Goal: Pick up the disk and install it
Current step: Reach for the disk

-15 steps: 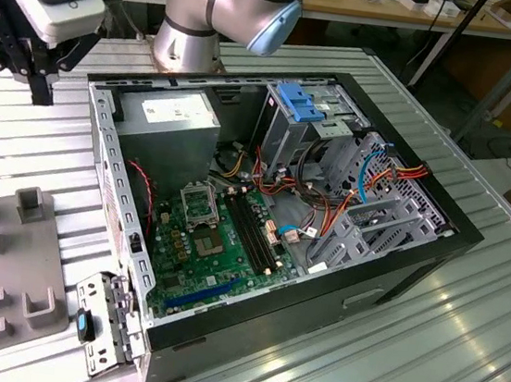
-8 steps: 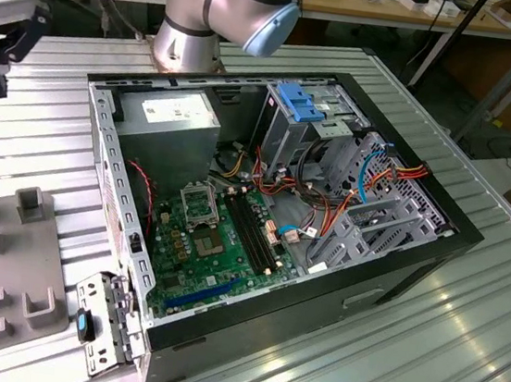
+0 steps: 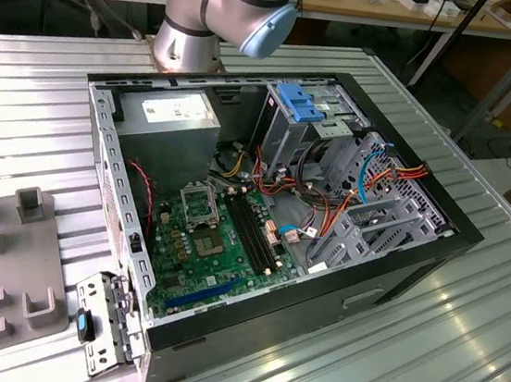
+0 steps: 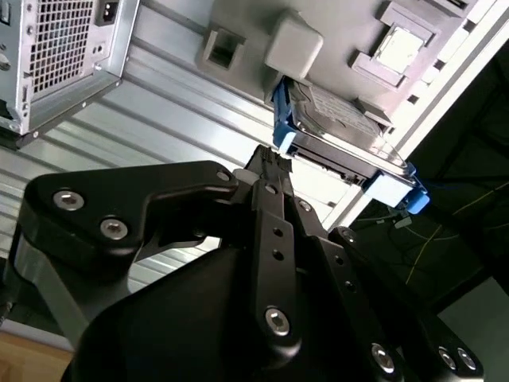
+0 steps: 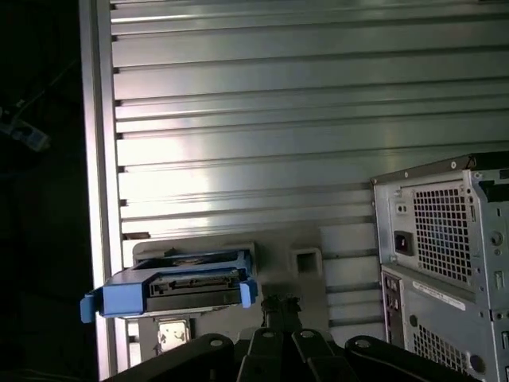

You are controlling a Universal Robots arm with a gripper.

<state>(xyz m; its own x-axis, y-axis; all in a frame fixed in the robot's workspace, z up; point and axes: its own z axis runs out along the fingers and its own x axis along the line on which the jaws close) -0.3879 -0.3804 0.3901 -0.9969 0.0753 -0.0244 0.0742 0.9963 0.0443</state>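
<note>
The disk (image 5: 191,282) is seated in a grey fixture (image 5: 306,259) close to an edge of the ribbed metal table (image 5: 278,119), apart from the open computer case (image 3: 270,221). The tool (image 4: 270,163) is poised near the disk's blue rail, empty, its fingers apparently closed together.

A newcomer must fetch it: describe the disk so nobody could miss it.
Start at the ribbed metal table holding the case. Near its edge lies a grey holder, and the disk sits on it. Unlike the grey blocks beside it, it has bright blue rails.
</note>
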